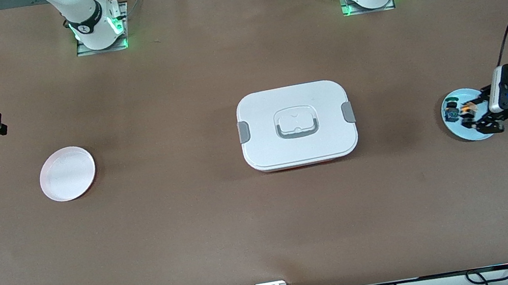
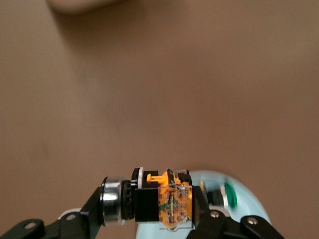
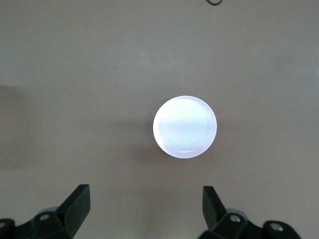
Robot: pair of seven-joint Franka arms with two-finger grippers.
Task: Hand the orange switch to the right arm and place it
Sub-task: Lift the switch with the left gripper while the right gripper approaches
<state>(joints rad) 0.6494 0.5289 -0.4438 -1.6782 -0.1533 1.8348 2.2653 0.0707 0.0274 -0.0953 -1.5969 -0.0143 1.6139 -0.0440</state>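
Observation:
The orange switch [image 1: 466,111] [image 2: 172,201], black with an orange body, is clamped sideways in my left gripper [image 1: 469,115] [image 2: 152,204], which is shut on it. It hangs just over a light blue plate [image 1: 464,134] [image 2: 251,199] at the left arm's end of the table. A second small switch with a green cap [image 1: 451,110] [image 2: 228,195] lies on that plate. My right gripper [image 1: 2,126] [image 3: 147,196] waits in the air at the right arm's end of the table, open and holding nothing, with a pale pink plate [image 1: 67,173] [image 3: 185,127] on the table in its wrist view.
A white lidded box [image 1: 296,125] with grey side clips stands at the middle of the table, between the two plates. Cables run along the table edge nearest the front camera.

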